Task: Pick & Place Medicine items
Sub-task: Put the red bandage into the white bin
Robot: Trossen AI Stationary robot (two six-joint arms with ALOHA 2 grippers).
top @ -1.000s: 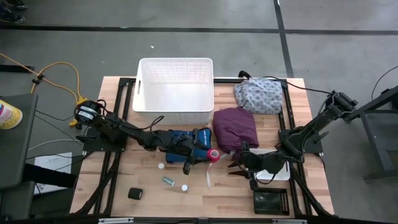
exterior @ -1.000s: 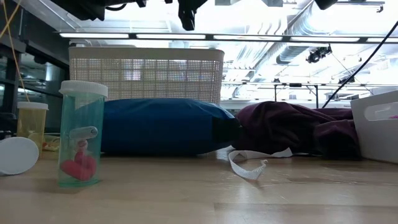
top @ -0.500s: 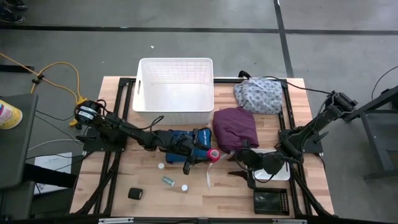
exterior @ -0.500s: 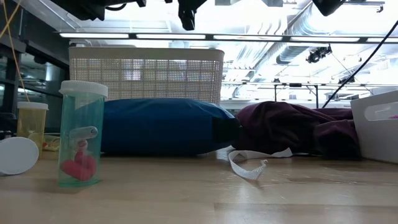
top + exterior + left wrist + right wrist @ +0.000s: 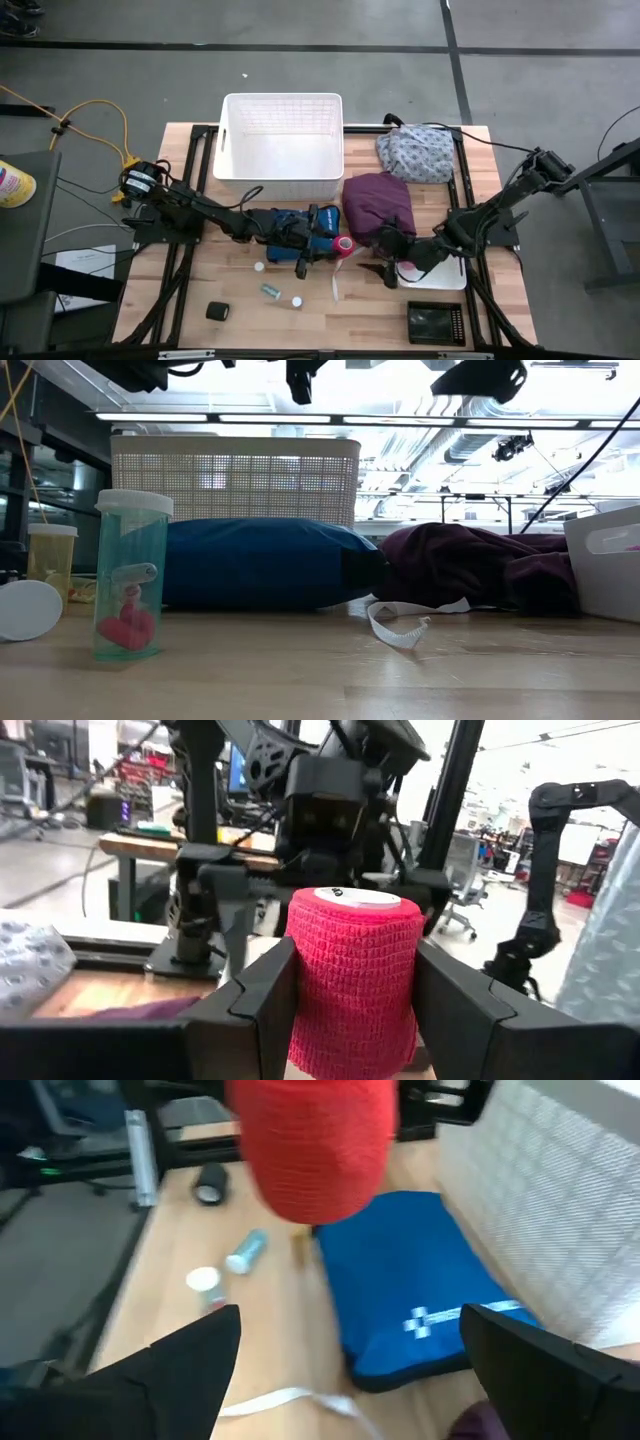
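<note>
The right end effector (image 5: 383,270) has spread wide and swung toward the red cloth bandage roll (image 5: 344,247), gripped mid-counter by the left end effector (image 5: 352,990): likely a handover.

Even overhead light across high view; table (image 5: 200,290) evenly lit, shadows soft and short. Low view strongly backlit: ceiling light strips (image 5: 230,417) blown out to white glare, arms above reduced to dark silhouettes. Near foreground soft; white cap (image 5: 28,609) at edge blurred. Left wrist view: red bandage roll (image 5: 352,982) sharp, room behind bright, washed out at window side. Right wrist view heavily blurred throughout; red bandage roll (image 5: 318,1145) and blue pouch (image 5: 415,1305) smeared.
</note>
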